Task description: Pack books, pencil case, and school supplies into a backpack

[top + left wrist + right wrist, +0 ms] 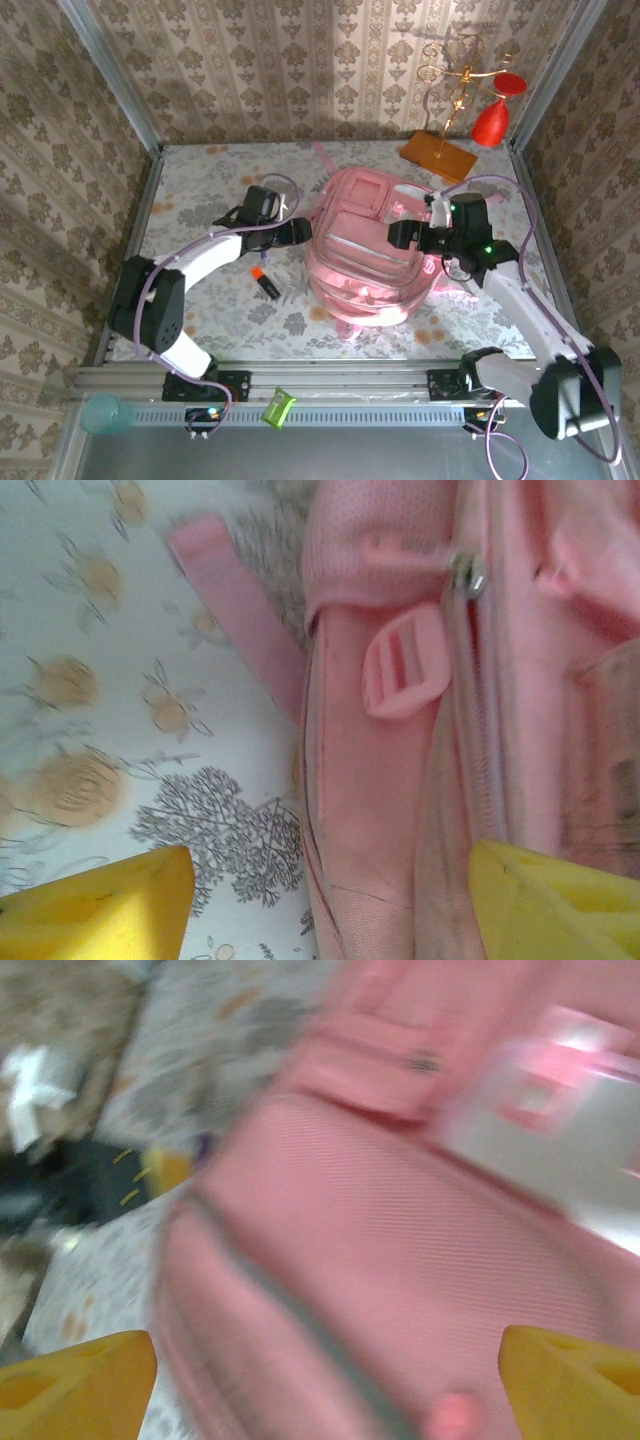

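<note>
While both arms reach in from the near rail, a small green packet point(278, 408) lies on the metal between their bases, with a round teal cup point(105, 412) off by the left corner. Onto the bench point(200, 190) now, under a pale cloth printed with flowers: a short black-and-orange pen point(265, 282) lies loose on the near side of the left forearm. Just right of it is the backpack point(370, 245), big, soft and puffy pink, lying flat a little right of centre with its zip pockets facing up. The left claw point(298, 231) is at the pack's left flank. From its wrist, the yellow wedge-shaped fingertips point(100, 910) stand wide apart with nothing gripped, one over the cloth and one over pink fabric. Beyond them lie a flat ribbed strap point(235, 610), a plastic buckle point(405, 670) and a metal zip pull point(468, 575). The right claw point(402, 235) hangs over the pack's top from the right, spread wide and empty. Its wrist view is blurred, showing finely ribbed pink cloth. Far back right, a flat orange base point(438, 155) carries a thin gold wire stand point(450, 70) hung with red ornaments point(492, 120)
</note>
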Robot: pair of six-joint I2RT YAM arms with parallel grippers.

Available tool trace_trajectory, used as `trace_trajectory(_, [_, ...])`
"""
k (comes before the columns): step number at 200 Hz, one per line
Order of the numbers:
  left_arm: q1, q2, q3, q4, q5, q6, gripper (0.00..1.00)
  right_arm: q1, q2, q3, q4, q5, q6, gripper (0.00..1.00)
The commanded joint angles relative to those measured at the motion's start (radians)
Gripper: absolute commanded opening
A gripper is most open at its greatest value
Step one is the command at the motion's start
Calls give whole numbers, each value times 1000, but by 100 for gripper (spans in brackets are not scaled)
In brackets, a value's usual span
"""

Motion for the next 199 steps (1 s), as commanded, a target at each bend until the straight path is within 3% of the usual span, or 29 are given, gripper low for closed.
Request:
trace_trajectory(1, [-34,28,34,43,127,-1,73,-88,119,-24,54,125,149,90])
trace_trajectory(12, [-49,42,33,68,176,-12,72,-86,191,1,113,146,172,90])
trace_trajectory(37, [-75,33,-16,138,279,-56,69,-63,387,114,196,56,190,87])
trace_trajectory(79, [-222,-36,-113,175,293,-60,69,47,648,403,109,16,80,81])
trace_trajectory(99, [-284,-28,-105,165,273,-49,69,63,763,575,4,80,17,79])
trace_trajectory(126, [-296,-26,-53,83,203,18,70,66,858,807,-141,212,-76,78])
trace_trajectory(159, [-275,-111,-16,-43,123,159,72,84,760,842,-216,405,-166,78])
trace_trajectory(178, [-237,-195,-46,-62,138,216,73,123,605,721,-220,545,-201,78])
trace_trajectory(199, [-155,-288,-100,-43,130,216,75,208,401,519,-228,573,-182,78])
